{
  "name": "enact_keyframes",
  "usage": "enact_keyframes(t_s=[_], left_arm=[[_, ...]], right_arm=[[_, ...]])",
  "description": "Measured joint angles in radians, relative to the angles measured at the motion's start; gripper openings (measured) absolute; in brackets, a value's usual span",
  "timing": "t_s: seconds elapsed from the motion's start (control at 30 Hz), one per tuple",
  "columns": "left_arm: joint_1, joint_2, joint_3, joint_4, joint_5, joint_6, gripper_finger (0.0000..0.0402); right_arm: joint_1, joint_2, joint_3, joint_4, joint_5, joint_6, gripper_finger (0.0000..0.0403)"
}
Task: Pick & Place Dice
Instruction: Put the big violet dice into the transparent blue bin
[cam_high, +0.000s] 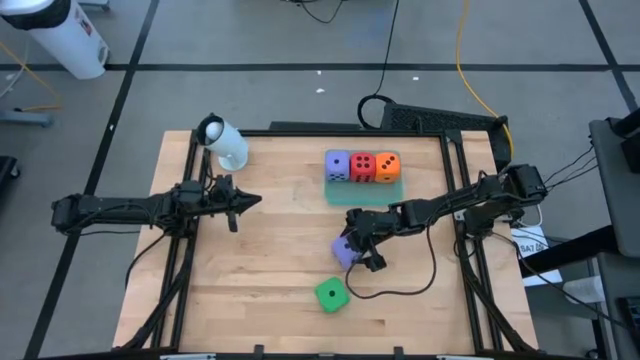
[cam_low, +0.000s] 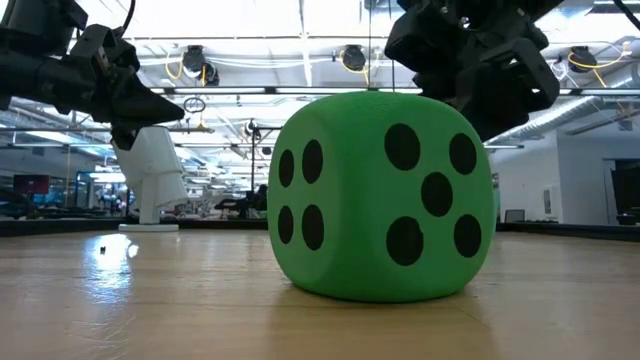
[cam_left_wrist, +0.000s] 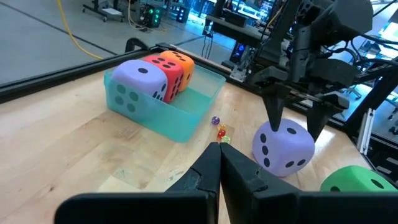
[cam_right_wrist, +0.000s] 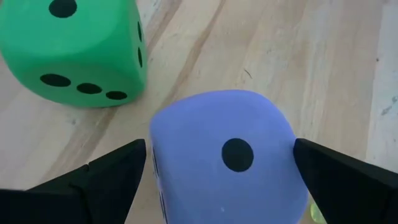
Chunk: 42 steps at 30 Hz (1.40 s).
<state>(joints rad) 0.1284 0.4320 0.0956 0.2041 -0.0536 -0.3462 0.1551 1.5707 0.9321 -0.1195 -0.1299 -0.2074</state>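
A purple die rests on the wooden table, one pip on its upper face. My right gripper is open above it, tilted down. One finger stands on each side of the die, apart from it. A green die sits on the table nearer the front edge. Purple, red and orange dice sit in a row in the translucent green tray at the far middle. My left gripper is shut and hovers at the table's left, pointing level toward the right.
A white cylinder-shaped device stands at the far left corner. Tiny coloured beads lie on the table beside the tray. A black cable loops over the table at the right. Bare wood lies across the table's left and near parts.
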Motion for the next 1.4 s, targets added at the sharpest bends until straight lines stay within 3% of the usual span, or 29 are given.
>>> enact_keyframes(t_s=[0.5,0.9,1.03,1.2,1.4], left_arm=[[0.0,0.0,0.0,-0.001,0.001,0.001,0.0017],[0.0,0.0,0.0,-0.031,0.0,0.003,0.0017],[0.0,0.0,0.0,-0.031,0.0,0.003,0.0017],[0.0,0.0,0.0,-0.035,0.0,0.018,0.0017],[0.0,0.0,0.0,-0.052,0.0,0.026,0.0017]], right_arm=[[0.064,-0.028,0.027,0.025,-0.022,-0.078,0.04],[-0.012,-0.029,0.027,0.003,-0.025,0.133,0.04],[-0.02,-0.029,0.027,0.011,0.03,0.267,0.04],[0.027,-0.029,0.028,0.004,0.028,0.19,0.04],[0.025,-0.03,0.068,-0.002,0.112,0.33,0.04]])
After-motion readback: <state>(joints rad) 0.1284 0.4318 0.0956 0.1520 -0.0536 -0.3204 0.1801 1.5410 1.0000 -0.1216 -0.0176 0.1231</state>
